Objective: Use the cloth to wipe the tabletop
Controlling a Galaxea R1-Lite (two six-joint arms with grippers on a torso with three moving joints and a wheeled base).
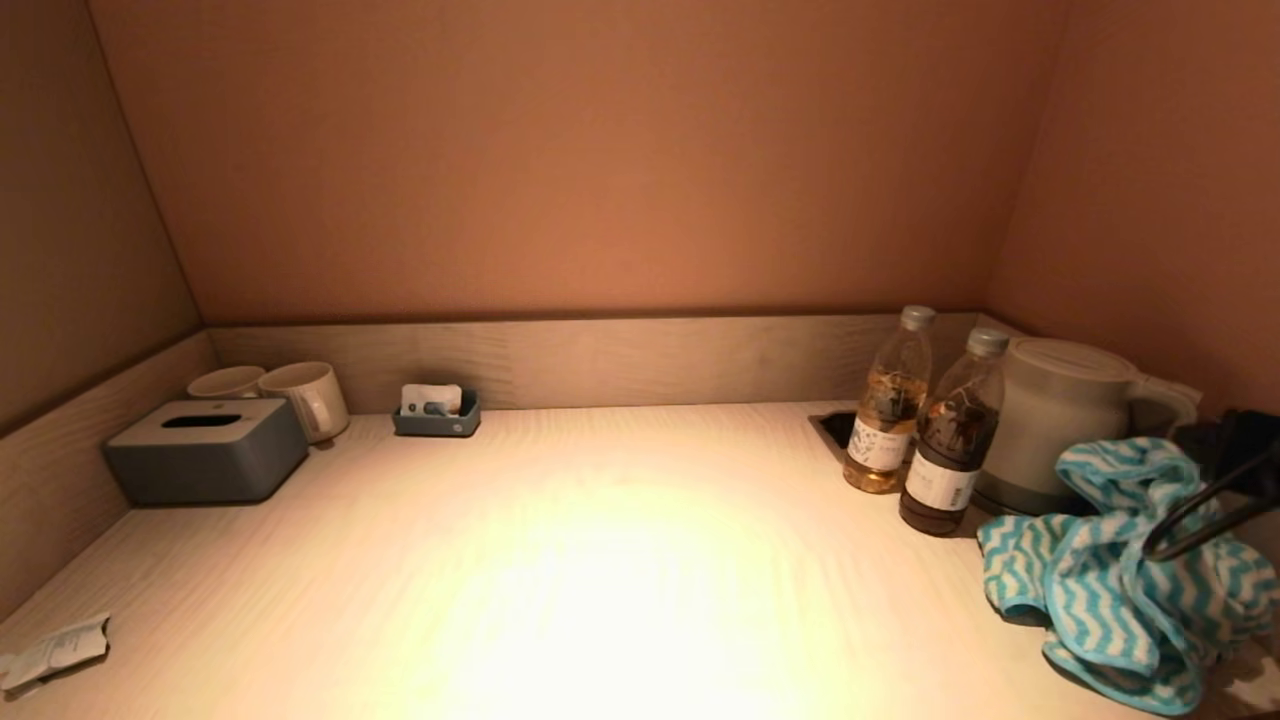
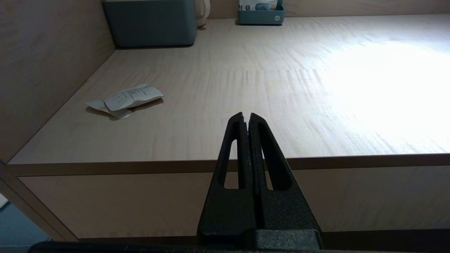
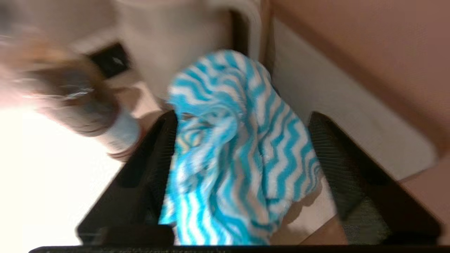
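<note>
The cloth is a crumpled blue-and-white zigzag towel lying on the pale wooden tabletop at the near right, in front of the kettle. My right gripper is open, with its two black fingers wide apart on either side of the cloth. A gap shows between the cloth and one finger. The right arm's dark end shows at the right edge above the cloth. My left gripper is shut and empty, held before the table's front edge on the left.
Two bottles and a pale kettle stand just behind the cloth by the right wall. A grey tissue box, two mugs and a small tray stand at the back left. Crumpled paper lies near left.
</note>
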